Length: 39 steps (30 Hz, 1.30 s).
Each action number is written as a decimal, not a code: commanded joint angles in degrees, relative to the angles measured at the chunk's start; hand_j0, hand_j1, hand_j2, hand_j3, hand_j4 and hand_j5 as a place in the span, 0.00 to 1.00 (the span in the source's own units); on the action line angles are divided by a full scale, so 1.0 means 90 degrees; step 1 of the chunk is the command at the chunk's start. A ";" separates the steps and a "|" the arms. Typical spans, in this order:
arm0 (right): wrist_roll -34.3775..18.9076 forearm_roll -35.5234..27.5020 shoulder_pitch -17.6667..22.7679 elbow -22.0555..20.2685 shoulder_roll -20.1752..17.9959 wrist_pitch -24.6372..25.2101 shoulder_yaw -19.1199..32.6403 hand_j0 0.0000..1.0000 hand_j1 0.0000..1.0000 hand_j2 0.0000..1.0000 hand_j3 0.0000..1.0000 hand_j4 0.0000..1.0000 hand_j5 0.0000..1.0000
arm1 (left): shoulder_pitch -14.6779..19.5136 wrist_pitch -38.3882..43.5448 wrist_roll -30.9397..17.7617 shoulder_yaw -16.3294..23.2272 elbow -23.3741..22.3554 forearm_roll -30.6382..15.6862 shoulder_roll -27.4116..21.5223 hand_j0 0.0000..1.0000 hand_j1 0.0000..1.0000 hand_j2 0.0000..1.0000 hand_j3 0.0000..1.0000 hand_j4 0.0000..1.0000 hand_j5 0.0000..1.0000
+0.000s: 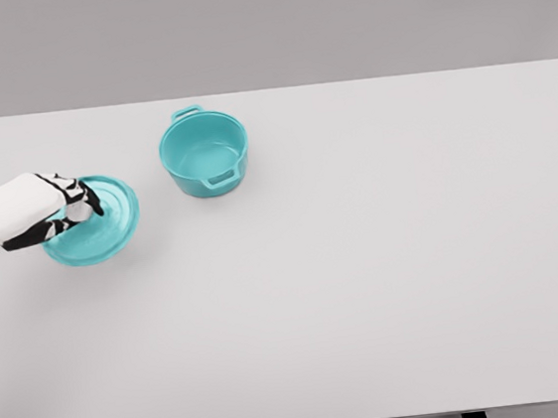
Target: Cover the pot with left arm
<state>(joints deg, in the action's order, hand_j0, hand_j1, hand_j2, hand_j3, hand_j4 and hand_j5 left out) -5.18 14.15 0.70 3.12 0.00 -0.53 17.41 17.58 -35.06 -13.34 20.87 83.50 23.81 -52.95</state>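
Teal pot [204,155] and teal lid [101,226], white table [366,280], black-and-white left hand [59,207].

The scene is lit brightly and evenly w/ soft, diffuse light, apparently from above; no glare or hot spots are seen on the white table [386,278], which is rendered almost flat against the grey bkgd. Only faint, soft-edged shadows are cast: a pale one beneath the teal lid [102,233] toward its lower right, and slight shading is seen inside the pot [205,155]. The render is slightly soft overall, w/ no motion blur, nothing noticeably out of focus, and table edges are kept straight, so no edge distortion is noted.
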 commanded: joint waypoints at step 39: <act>-0.0001 0.0001 0.0000 -0.0005 0.0000 0.0000 0.0000 1.00 1.00 1.00 1.00 1.00 1.00 | 0.1006 0.0006 -0.0003 0.0249 -0.0019 -0.0087 0.0933 0.48 0.48 0.48 0.48 0.48 0.48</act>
<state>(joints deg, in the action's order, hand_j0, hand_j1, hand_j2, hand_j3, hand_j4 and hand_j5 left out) -5.18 14.14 0.70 3.09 0.00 -0.53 17.41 27.33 -35.06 -13.33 22.64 83.38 23.42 -44.90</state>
